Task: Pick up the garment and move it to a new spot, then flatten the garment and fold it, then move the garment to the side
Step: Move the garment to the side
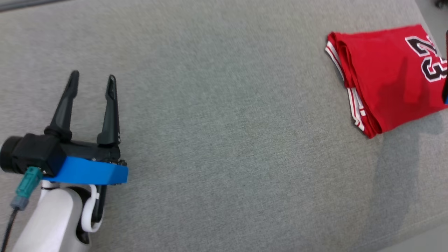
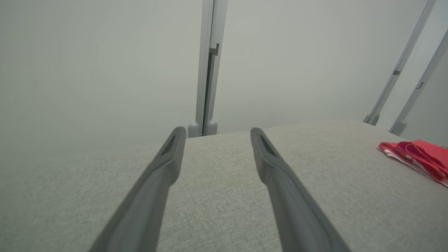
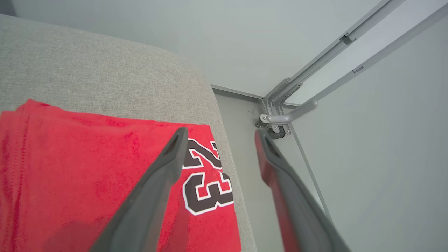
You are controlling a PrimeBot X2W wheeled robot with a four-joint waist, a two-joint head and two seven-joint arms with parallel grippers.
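Left forearm: the pale forearm is entering at the lower left of the head view, carrying a blue bracket.
Left jaws: these are standing open and holding nothing. The two dark fingers are pointing away over the bare grey bench, well apart from the jersey.
Left wrist view: the spread fingers are hanging over the bench fabric, with the jersey lying far off to the right.
Right jaws: these are standing open and gripping nothing. One finger is hanging over the jersey beside the number; contact cannot be told. The other finger is reaching past the bench edge, over the floor.
Jersey: the red jersey is lying folded on the far right of the bench, near its edge. The number 23 is facing up, and striped trim is showing along the folded side.
Background: grey metal posts are standing behind the bench, against a pale wall.
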